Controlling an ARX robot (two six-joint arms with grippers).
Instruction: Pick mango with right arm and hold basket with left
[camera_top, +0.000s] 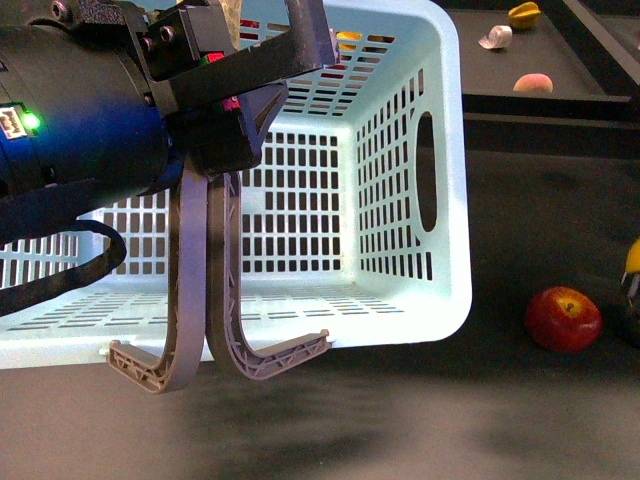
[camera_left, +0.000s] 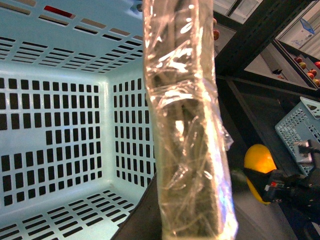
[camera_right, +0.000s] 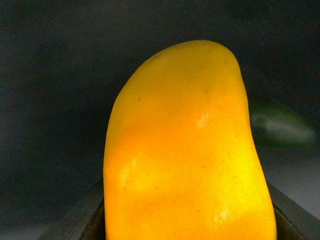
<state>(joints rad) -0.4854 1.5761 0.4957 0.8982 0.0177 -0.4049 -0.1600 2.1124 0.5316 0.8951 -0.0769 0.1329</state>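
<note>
Mango: the smooth oval yellow-orange mango (camera_right: 185, 150) is sitting between the right claw's fingers, at the right edge of the front view.
Right claw: the black blocky right claw (camera_left: 274, 191) is clamping the mango from both sides.
Left claw: the bulky black arm's left claw (camera_top: 215, 350) is hanging its grey curved fingers nearly together at the basket's near rim; I cannot tell whether they are pinching it.
Basket: the pale blue slotted plastic basket (camera_top: 440, 200) is resting on the dark table (camera_top: 420, 430).
Apple: the round red apple (camera_top: 563, 318) is lying between basket and mango.
</note>
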